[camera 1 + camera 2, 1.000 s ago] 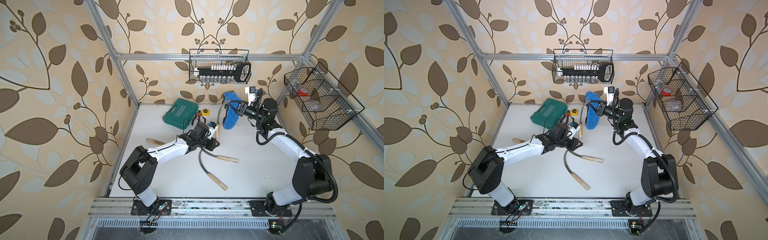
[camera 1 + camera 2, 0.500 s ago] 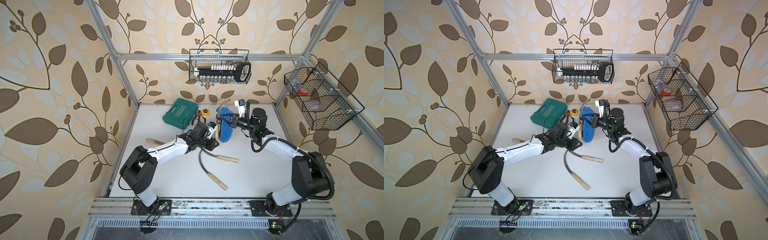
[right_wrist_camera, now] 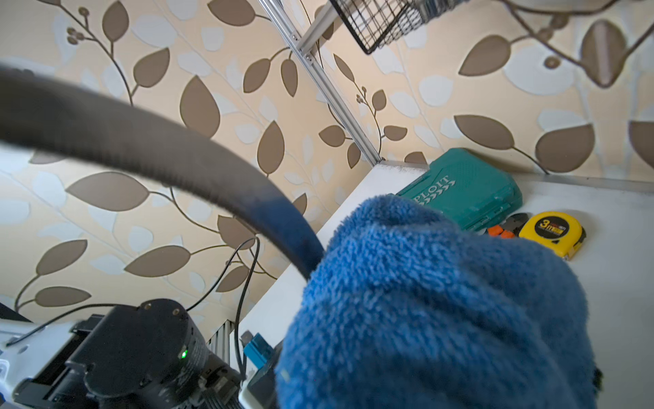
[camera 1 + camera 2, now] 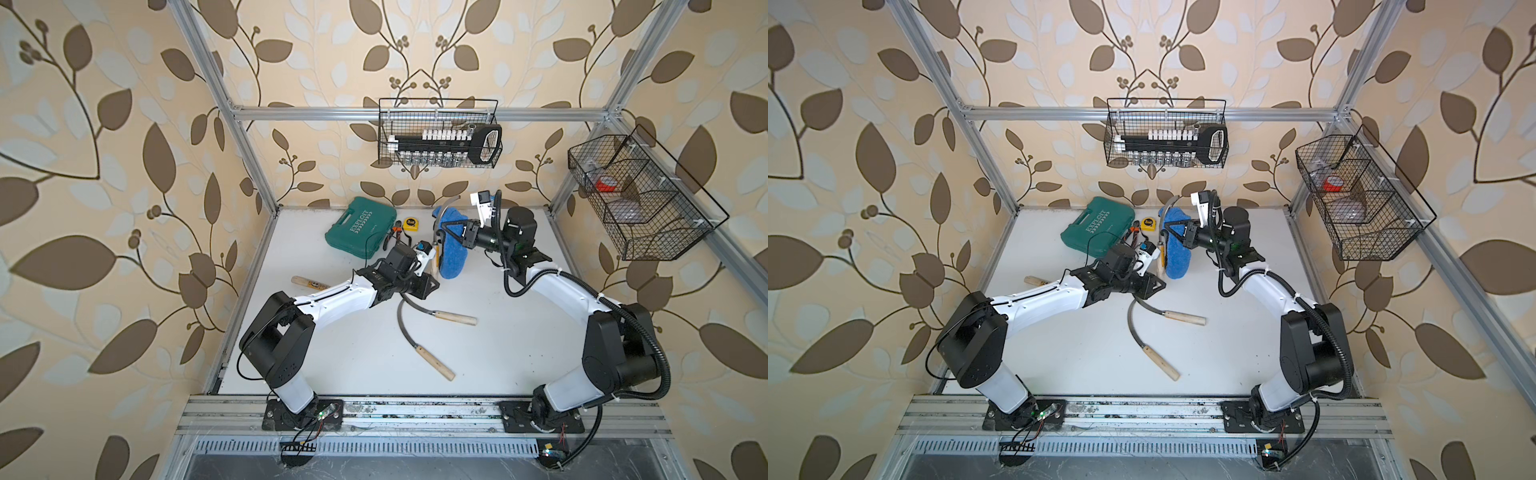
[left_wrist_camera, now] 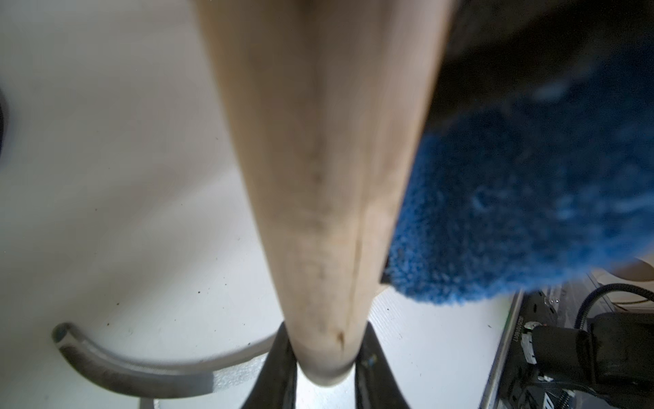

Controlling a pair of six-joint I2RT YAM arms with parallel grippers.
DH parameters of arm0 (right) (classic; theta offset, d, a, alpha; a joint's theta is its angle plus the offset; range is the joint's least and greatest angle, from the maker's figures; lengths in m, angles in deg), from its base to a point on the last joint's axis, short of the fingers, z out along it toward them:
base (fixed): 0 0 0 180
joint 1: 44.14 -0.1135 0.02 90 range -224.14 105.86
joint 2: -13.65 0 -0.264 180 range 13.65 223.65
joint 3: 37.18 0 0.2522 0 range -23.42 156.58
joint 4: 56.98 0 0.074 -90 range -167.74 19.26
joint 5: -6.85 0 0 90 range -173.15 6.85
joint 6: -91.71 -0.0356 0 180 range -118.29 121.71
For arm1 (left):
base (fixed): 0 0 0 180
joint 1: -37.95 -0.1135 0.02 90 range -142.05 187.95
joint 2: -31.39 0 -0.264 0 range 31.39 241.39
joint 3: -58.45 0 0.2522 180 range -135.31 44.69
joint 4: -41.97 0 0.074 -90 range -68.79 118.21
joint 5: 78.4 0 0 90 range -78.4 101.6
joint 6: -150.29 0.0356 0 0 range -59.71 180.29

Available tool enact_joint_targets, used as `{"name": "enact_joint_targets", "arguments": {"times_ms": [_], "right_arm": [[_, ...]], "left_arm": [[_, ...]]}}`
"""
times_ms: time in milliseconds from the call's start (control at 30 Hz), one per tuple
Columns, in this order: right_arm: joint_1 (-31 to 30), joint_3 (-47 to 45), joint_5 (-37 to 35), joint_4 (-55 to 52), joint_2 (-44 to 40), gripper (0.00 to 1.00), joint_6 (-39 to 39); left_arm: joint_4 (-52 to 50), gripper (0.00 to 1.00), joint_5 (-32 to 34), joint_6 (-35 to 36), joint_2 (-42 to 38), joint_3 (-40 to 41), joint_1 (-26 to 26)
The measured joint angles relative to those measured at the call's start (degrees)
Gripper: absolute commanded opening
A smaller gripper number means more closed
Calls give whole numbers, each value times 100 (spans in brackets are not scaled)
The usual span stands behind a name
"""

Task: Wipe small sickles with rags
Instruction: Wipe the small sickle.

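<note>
1. Left jaws clenched on a sickle (image 4: 435, 259) handle, blade upright, at the desk's (image 4: 498, 353) 12 o'clock.
2. Right jaws grasp the rag (image 4: 453, 253), touching that blade from its 3 o'clock.
3. Two loose sickles (image 4: 453, 318) lie mid-desk.

the case (image 4: 360, 230) lies at the back left of the surface (image 4: 498, 353), with the pliers (image 4: 394, 237) between it and the tape (image 4: 411, 223) to its right. right of the tape the rag (image 4: 451, 251) hangs in the right claw (image 4: 445, 229), touching the raised sickle (image 4: 435, 259) on its left. that sickle's handle sits in the left claw (image 4: 434, 279). just before the left claw, mid-surface, two more lie with blades close together: the right sickle (image 4: 455, 318), handle pointing right, and the front sickle (image 4: 434, 362), handle toward the front. the left sickle (image 4: 309, 283) lies partly under the left arm. a rear basket (image 4: 388, 124) hangs on the back wall, a side basket (image 4: 665, 241) on the right wall.
</note>
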Motion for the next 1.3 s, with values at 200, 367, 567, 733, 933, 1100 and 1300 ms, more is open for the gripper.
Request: {"name": "enact_joint_targets", "arguments": {"times_ms": [200,367,567,733,933,1100,1300], "right_arm": [[216,133,-42,-31,-306,17,-96],[101,31,-55,229,-382,17,-79],[-286,-590,-190,409,-168,15,177],[-393,-741,-319,415,109,14,334],[-396,-518,-319,114,96,14,385],[-354,-13,-422,-525,-184,14,461],[-7,385,-538,-732,-566,16,472]], "left_arm": [[-66,0,-7,28,4,-57,7],[-122,0,-7,28,4,-57,7],[-188,0,-4,11,4,-57,4],[-466,0,24,-109,7,13,0],[-400,0,61,-131,7,13,-7],[-151,0,68,-92,7,13,-26],[-22,0,20,22,7,7,-20]]}}
